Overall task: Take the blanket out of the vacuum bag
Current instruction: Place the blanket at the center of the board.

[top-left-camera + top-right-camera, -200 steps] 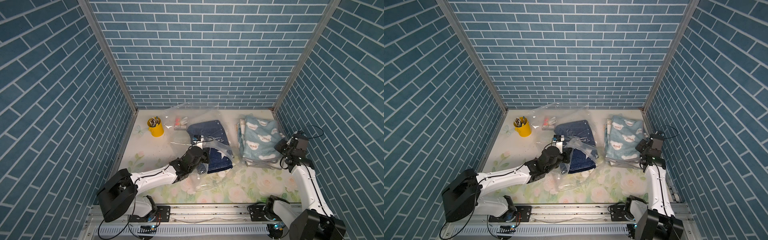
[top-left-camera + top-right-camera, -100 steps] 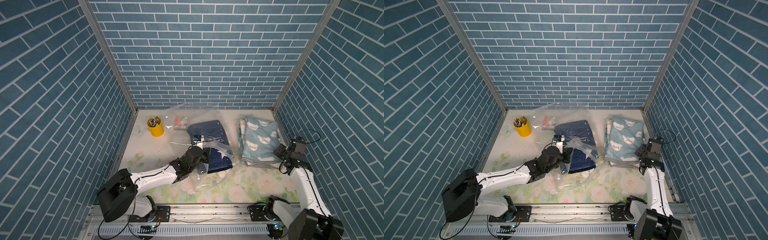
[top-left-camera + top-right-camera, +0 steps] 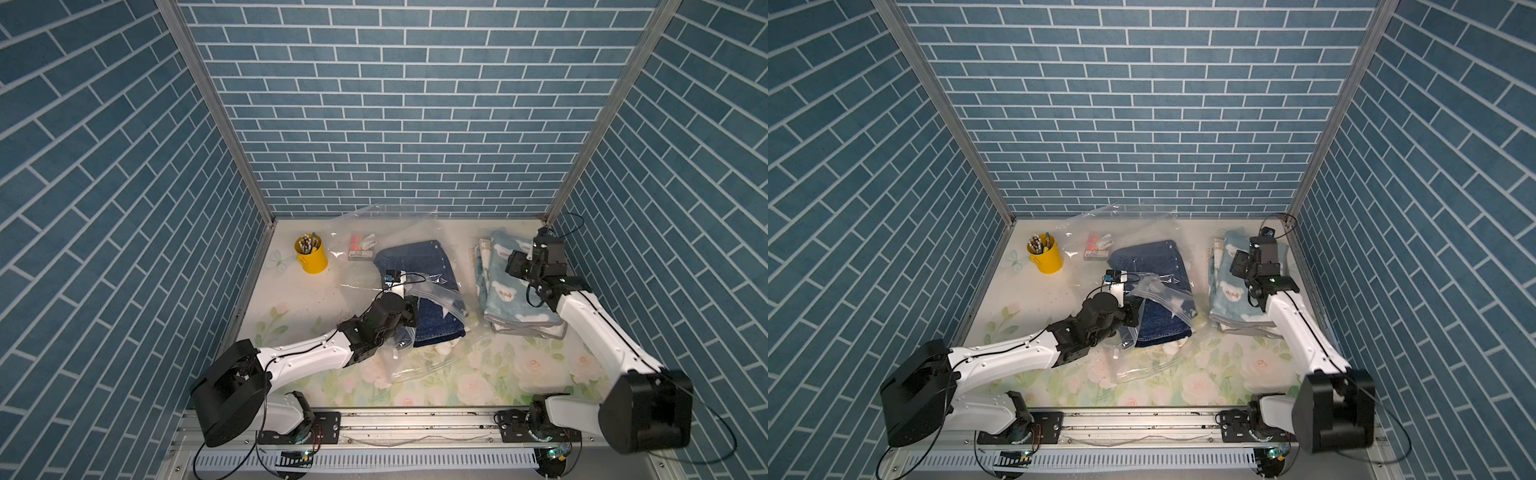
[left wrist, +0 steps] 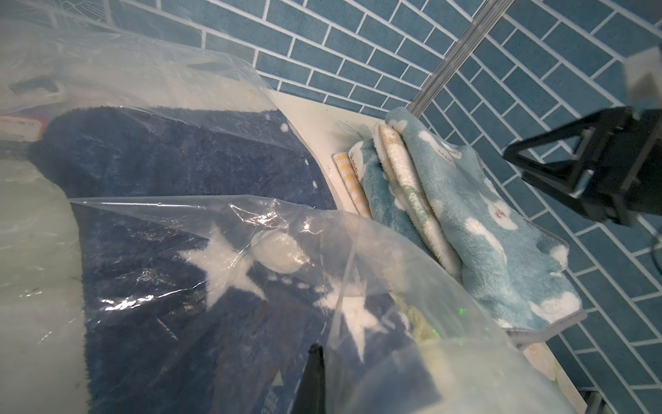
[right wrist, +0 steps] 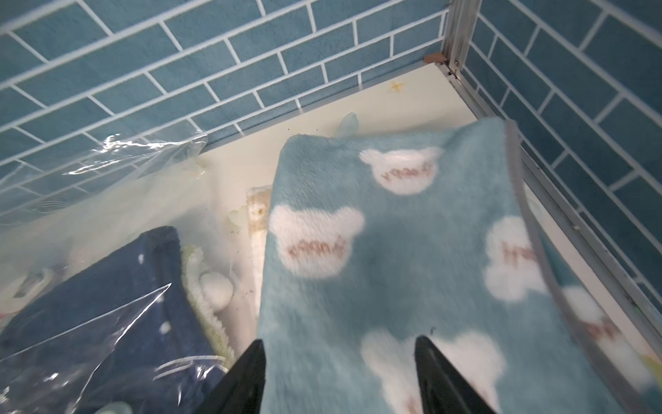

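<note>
The left gripper (image 3: 413, 309) has its fingers pressed together, pinching the clear vacuum bag (image 3: 440, 297). The bag lies mid-table over a dark blue blanket (image 3: 417, 264). The right gripper (image 5: 340, 376) has its fingers spread above the bear blanket (image 5: 394, 251), beside the bag.

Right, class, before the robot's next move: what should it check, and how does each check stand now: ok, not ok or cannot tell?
1. Left gripper shut on bag flap: ok.
2. Right gripper open, empty, over the bear blanket: ok.
3. Bear blanket outside bag: ok.
4. Navy blanket out of bag: not ok; plastic covers it.
5. Bag mouth wide enough: cannot tell.
6. Cup clear of both grippers: ok.
</note>
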